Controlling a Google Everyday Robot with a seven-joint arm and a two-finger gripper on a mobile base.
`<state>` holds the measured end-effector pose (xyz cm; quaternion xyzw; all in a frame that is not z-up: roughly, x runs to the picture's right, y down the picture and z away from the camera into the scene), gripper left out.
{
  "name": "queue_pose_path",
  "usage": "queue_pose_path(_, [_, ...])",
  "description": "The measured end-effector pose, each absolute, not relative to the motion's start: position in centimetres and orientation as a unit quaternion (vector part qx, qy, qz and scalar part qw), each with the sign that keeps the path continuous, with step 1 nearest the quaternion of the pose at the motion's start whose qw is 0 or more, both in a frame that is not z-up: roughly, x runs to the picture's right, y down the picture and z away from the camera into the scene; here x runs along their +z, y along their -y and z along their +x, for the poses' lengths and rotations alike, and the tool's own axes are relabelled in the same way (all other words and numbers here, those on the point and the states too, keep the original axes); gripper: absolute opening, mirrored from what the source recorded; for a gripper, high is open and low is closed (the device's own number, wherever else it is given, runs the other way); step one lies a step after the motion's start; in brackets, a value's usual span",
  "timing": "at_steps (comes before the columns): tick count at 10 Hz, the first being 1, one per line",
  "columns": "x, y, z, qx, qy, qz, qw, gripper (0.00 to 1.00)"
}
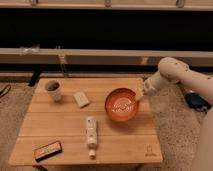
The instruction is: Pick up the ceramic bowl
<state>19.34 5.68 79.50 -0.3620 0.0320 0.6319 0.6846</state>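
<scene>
- The ceramic bowl (121, 104) is tipped up near the right edge of the wooden table (60, 131).
- The gripper (140, 95) is pinched shut on the bowl's right rim.
- A small cup (53, 89) stands near the back left corner.

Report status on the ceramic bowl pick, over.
Gripper at the ceramic bowl right rim. Bowl tilted, facing the camera, over the wooden table. White bottle lies nearby to its left, not in the way.
</scene>
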Motion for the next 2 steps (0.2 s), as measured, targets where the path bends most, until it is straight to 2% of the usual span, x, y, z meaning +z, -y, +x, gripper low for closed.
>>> queue_pose_path(2, [79.51,-5.69,19.23,0.631,-0.032,-0.363,0.685,0.00])
